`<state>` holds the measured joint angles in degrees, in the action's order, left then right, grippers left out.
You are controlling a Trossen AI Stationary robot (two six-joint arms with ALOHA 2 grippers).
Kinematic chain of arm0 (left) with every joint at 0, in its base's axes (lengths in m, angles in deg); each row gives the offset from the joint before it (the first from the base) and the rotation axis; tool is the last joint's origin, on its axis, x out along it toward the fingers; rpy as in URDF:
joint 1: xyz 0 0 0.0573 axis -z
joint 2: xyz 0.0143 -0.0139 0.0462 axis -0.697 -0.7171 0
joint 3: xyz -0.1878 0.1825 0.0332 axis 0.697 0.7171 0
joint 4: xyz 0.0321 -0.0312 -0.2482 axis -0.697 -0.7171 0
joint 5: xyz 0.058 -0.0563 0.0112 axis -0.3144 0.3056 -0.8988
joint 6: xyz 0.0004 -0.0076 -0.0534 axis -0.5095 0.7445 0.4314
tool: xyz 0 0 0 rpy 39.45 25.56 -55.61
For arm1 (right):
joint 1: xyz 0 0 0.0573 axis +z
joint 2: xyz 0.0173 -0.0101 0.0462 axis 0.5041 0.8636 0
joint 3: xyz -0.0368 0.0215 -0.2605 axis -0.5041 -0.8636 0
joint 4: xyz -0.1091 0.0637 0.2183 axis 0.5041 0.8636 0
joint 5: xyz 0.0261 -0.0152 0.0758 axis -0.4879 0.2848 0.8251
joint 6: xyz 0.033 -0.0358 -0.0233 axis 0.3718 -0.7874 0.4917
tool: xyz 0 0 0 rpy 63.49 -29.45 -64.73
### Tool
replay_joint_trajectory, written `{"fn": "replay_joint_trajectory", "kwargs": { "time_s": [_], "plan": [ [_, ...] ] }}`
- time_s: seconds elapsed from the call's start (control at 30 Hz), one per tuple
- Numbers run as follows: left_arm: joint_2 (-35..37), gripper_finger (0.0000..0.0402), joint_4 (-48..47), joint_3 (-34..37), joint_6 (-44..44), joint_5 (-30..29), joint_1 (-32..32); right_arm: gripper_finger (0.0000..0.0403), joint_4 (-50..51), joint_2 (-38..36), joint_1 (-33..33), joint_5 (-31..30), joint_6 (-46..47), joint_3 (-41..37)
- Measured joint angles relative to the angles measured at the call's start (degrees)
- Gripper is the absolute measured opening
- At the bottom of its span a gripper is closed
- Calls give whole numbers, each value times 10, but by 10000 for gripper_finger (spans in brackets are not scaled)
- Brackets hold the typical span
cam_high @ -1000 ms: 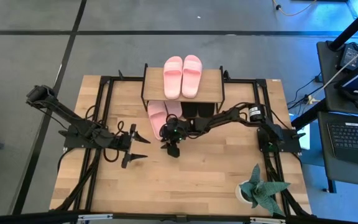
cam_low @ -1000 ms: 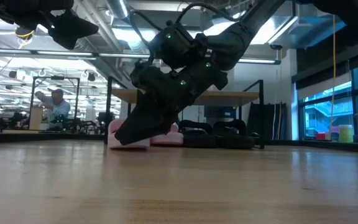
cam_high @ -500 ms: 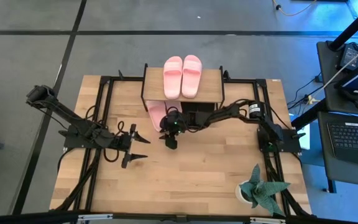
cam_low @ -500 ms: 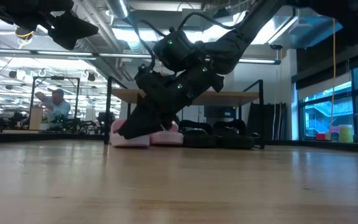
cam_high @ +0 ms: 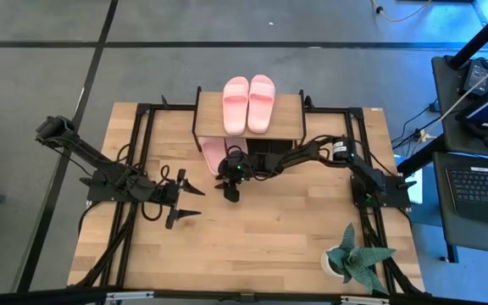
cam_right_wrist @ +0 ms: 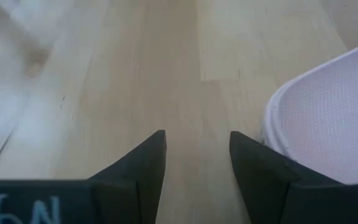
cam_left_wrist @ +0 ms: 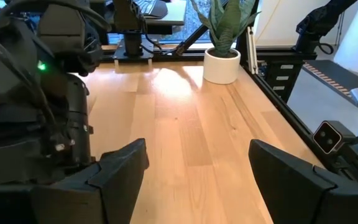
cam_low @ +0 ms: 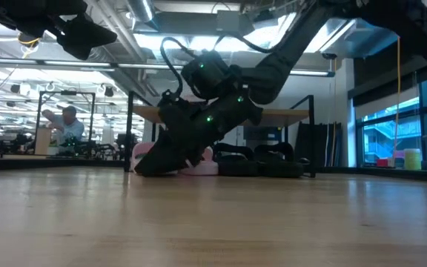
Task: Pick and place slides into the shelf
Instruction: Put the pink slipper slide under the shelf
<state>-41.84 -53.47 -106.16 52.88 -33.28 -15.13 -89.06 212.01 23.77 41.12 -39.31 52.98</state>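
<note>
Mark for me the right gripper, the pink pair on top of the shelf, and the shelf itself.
right gripper (cam_high: 230, 193): high view, between its fingertips.
pink pair (cam_high: 248, 103): high view, where the two straps meet.
shelf (cam_high: 288, 123): high view, bare right part of the top board.

High camera hangs above, looking straight down on the whole bench and both my arms. Low camera sits at bench-top height, looking level across at the shelf and the room behind; both catch my right arm by the shelf. My left wrist camera faces across the bench to the plant. My right wrist camera is pressed close over the boards beside a pink slide.
</note>
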Motion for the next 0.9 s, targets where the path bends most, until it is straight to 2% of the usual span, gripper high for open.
{"fn": "replay_joint_trajectory", "kwargs": {
  "time_s": [0.27,0.57,0.9],
  "plan": [
    [0,276,0,0,0,0,0,180,0,9,-2,1,2,18],
    [0,276,-2,0,4,0,0,180,22,10,-2,-88,-19,50],
    [0,276,-6,0,4,0,0,180,20,9,-2,-124,-21,50]
  ]
}}
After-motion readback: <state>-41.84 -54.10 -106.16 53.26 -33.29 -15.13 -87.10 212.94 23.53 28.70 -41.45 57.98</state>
